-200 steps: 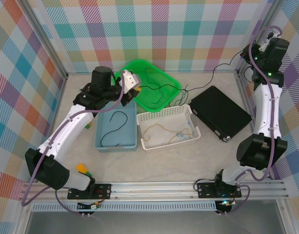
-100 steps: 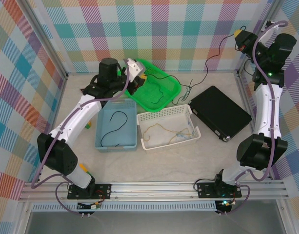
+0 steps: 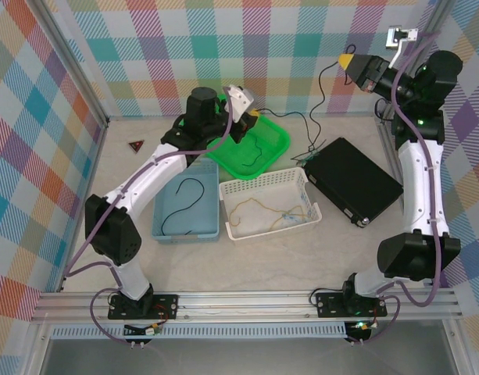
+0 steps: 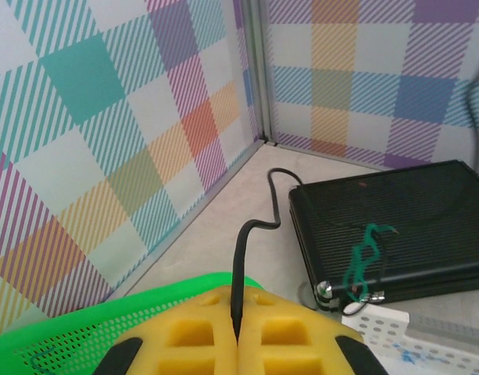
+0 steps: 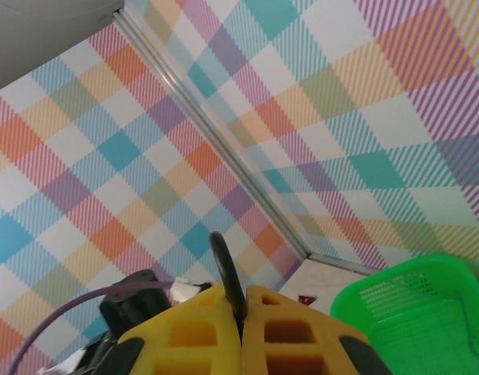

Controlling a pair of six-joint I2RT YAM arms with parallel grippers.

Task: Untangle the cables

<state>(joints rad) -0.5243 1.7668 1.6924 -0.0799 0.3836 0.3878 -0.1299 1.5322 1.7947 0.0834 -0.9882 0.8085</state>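
A short black cable (image 3: 186, 195) lies in the blue bin (image 3: 156, 230), a tan cable (image 3: 262, 209) in the white basket (image 3: 270, 231). Beyond, above the green basket (image 3: 275, 148), the left gripper (image 3: 252, 119) has its jaws clamped on a thin black cable (image 4: 238, 266) — the raised right gripper (image 3: 347, 59) pinches a black wire (image 5: 223, 266) — and a green strand (image 4: 364, 262) rests against the black box (image 4: 411, 203).

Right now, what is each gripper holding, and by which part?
Each is shut on a thin black cable, seemingly near an end: the left gripper above the green basket, the right gripper raised high.
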